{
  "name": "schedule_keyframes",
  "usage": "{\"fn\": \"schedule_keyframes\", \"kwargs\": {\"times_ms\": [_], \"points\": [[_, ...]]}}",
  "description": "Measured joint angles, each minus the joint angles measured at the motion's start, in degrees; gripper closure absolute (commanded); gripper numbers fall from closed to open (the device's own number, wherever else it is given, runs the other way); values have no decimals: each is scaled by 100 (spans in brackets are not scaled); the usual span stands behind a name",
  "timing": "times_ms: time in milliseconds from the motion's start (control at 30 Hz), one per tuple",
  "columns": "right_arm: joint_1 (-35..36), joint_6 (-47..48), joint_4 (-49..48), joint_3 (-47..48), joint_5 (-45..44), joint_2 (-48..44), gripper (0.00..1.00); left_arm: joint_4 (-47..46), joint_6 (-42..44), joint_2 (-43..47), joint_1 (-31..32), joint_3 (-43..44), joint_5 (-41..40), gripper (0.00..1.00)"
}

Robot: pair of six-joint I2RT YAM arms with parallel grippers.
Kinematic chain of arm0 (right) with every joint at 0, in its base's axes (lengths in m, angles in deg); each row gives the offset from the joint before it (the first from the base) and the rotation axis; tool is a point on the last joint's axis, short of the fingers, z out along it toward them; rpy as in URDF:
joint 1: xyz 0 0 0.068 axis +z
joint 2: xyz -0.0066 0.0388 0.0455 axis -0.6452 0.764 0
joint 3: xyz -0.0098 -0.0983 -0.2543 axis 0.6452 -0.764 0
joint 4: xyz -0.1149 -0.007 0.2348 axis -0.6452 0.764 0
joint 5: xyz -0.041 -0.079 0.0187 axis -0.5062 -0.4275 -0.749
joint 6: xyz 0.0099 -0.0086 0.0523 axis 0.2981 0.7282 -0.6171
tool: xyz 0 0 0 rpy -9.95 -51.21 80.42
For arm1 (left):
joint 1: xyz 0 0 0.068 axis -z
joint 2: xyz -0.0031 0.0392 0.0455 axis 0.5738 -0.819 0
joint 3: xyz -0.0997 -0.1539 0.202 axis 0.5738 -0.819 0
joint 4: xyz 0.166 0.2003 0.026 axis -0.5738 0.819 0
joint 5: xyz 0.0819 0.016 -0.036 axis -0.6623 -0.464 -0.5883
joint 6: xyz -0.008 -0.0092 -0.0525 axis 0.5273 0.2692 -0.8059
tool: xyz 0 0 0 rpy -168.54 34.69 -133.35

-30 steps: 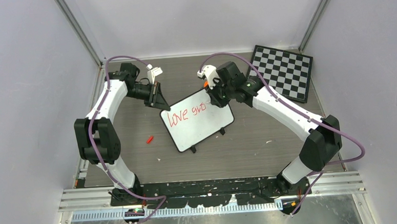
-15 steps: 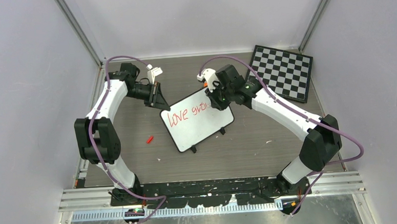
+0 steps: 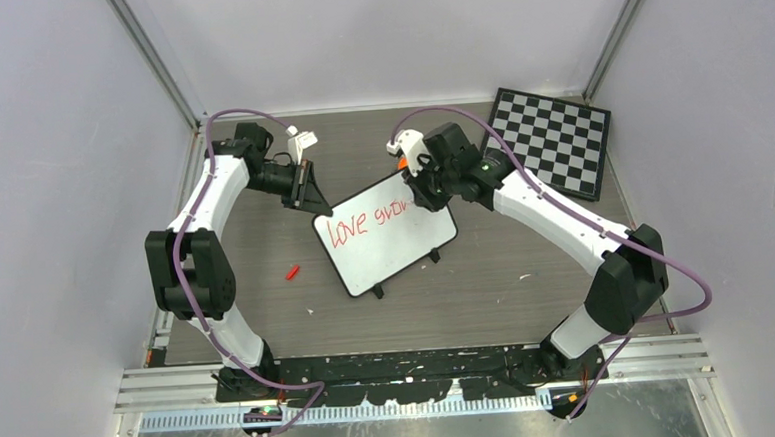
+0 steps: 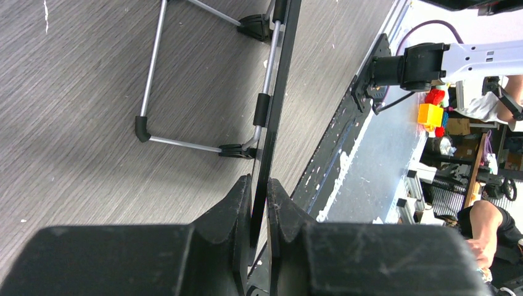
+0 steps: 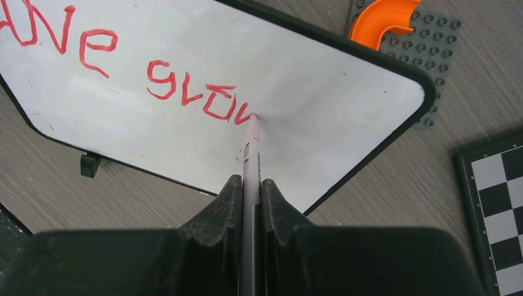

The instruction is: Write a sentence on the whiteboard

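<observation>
Whiteboard (image 3: 397, 253) is standing mid-surface. Left pincer (image 4: 259, 185) is clamping its edge; right pincer (image 5: 250, 183) is gripping the marker (image 5: 252, 139), tip touching the board. Sentence (image 5: 161, 79) is reading "love grow", approx. halfway, w/ remaining words unwritten.

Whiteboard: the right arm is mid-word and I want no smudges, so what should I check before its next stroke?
1. The left gripper clamps the whiteboard by its edge: ok.
2. The right gripper holds the marker between both fingers: ok.
3. Marker tip touches the board at the end of the sentence: ok.
4. Bare white surface right of the tip for more letters: ok.
5. Pressing force on the tip: cannot tell.
</observation>
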Motion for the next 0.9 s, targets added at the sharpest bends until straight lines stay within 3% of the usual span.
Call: {"fn": "schedule_keyframes", "kwargs": {"times_ms": [900], "points": [[-90, 61, -2, -149, -48, -9, 100, 11, 17, -44, 0, 22, 0, 100]]}}
